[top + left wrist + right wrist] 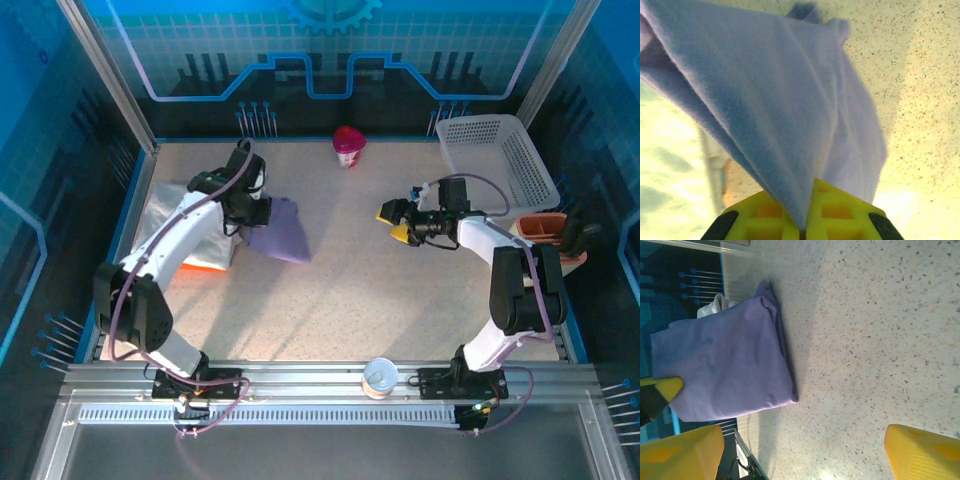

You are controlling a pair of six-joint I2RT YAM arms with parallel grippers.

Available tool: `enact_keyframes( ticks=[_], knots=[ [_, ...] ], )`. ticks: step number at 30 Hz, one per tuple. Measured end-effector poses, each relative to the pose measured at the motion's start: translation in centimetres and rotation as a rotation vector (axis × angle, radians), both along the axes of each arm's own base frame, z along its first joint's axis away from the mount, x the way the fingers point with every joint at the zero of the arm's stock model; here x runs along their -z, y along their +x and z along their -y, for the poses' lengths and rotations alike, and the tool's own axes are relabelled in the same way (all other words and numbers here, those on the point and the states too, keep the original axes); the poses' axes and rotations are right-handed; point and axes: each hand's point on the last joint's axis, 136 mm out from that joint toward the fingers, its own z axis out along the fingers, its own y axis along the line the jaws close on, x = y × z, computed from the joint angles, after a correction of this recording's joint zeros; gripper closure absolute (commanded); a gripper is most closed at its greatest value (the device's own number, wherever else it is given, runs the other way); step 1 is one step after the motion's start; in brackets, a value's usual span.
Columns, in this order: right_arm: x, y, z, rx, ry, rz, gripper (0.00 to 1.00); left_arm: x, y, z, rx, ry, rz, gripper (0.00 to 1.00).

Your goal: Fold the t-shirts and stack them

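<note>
Cloth at the far end of the worktop [350, 300] from the white mesh basket [525, 165] comes first: a white t-shirt [160, 228] with an orange t-shirt [208, 266] showing at its near edge, both lying under the left arm. A little closer to the basket is the lavender t-shirt [282, 235], gathered into a loose folded bundle. Its lower end seems to rest on the worktop. The left fingers [812, 220] are pressed together on a bunched fold of it, and the cloth fans out limp from that pinch. I'd judge it light, soft and floppy, neither slippery nor fragile. Its layers will likely slide apart, though, unless a hem or corner is taken through every layer at once. Roughly midway between that shirt and the basket, the right fingers [392, 223] hang spread wide, holding nothing, and point away from the basket toward the shirt.
</note>
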Motion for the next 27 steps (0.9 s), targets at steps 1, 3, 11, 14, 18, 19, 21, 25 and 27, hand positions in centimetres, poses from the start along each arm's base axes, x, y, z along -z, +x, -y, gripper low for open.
enact_keyframes(
  ticks=[1, 3, 11, 14, 18, 19, 21, 25, 27],
  knots=[
    [-0.1, 0.0, 0.0, -0.002, 0.000, 0.004, 0.16, -1.1, -0.1, -0.3, 0.013, 0.020, 0.020, 1.00],
    [-0.3, 0.0, 0.0, -0.004, 0.003, 0.008, 0.16, -2.8, -0.5, -0.9, 0.037, 0.056, 0.050, 1.00],
    [-0.4, -0.2, -0.1, -0.006, 0.006, 0.006, 0.16, -6.1, -2.6, -3.4, 0.139, 0.208, 0.102, 1.00],
    [-0.3, -0.3, -0.1, -0.007, 0.005, -0.004, 0.16, -6.7, -3.2, -4.3, 0.159, 0.245, 0.105, 1.00],
    [-0.1, -0.5, -0.1, -0.010, 0.002, -0.014, 0.16, -7.2, -3.5, -5.3, 0.175, 0.275, 0.117, 1.00],
    [-0.1, -0.6, -0.1, -0.010, 0.002, -0.017, 0.16, -7.4, -3.5, -5.5, 0.179, 0.281, 0.120, 1.00],
    [0.0, -0.7, -0.1, -0.011, 0.001, -0.021, 0.16, -7.5, -3.5, -6.0, 0.181, 0.289, 0.124, 1.00],
    [0.0, -0.8, 0.0, -0.012, 0.000, -0.026, 0.16, -8.0, -3.2, -7.3, 0.167, 0.305, 0.131, 1.00],
    [0.0, -0.9, 0.0, -0.012, 0.000, -0.029, 0.16, -8.4, -3.0, -7.8, 0.158, 0.310, 0.137, 1.00]
  ],
)
